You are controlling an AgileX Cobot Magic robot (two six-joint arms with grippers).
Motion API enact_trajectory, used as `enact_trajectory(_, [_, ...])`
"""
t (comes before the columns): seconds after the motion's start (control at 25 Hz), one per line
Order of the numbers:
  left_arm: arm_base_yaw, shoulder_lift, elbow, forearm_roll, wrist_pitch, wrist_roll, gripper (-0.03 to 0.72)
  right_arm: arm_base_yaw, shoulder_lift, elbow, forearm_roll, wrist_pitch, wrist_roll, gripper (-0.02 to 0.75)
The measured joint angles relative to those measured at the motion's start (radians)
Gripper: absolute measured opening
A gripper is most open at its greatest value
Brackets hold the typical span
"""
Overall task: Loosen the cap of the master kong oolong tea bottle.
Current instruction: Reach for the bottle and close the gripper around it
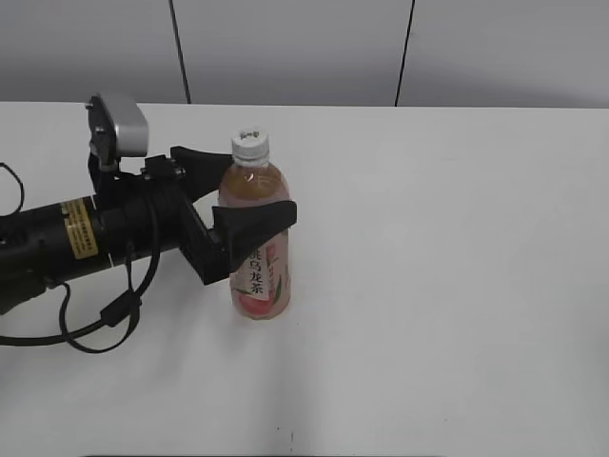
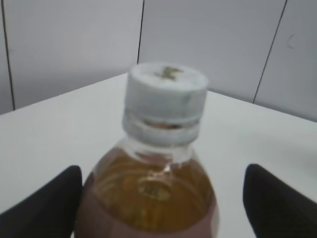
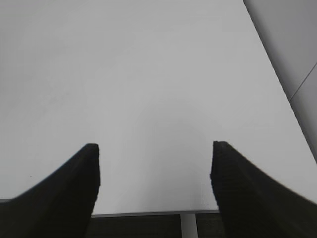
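The master kong oolong tea bottle (image 1: 262, 276) stands upright on the white table (image 1: 428, 286), with amber tea and a pink label. Its white ribbed cap (image 1: 251, 144) sits on the neck. My left gripper (image 1: 259, 186) is open and straddles the bottle's shoulder, one finger behind it and one in front. In the left wrist view the cap (image 2: 166, 96) and bottle (image 2: 153, 193) fill the middle between the fingers (image 2: 162, 171); the left finger is at the bottle's side and the right finger stands apart from it. My right gripper (image 3: 154, 145) is open and empty.
The right wrist view shows bare white table (image 3: 148, 74), its near edge (image 3: 148, 214) and some grey wall. Grey wall panels (image 1: 285, 48) run behind the table. The left arm's black cable (image 1: 95, 328) hangs below the arm at the left.
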State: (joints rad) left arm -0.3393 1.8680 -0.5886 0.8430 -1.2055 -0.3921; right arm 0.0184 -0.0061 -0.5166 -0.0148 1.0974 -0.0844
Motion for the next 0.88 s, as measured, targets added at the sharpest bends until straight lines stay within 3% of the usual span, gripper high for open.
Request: enact_trajectory(0.88, [-0.014,0.012,-0.020,-0.073,0.067,-0.001,0.592,0.000,0.000,0.000,0.000,0.000,0.000,0.531])
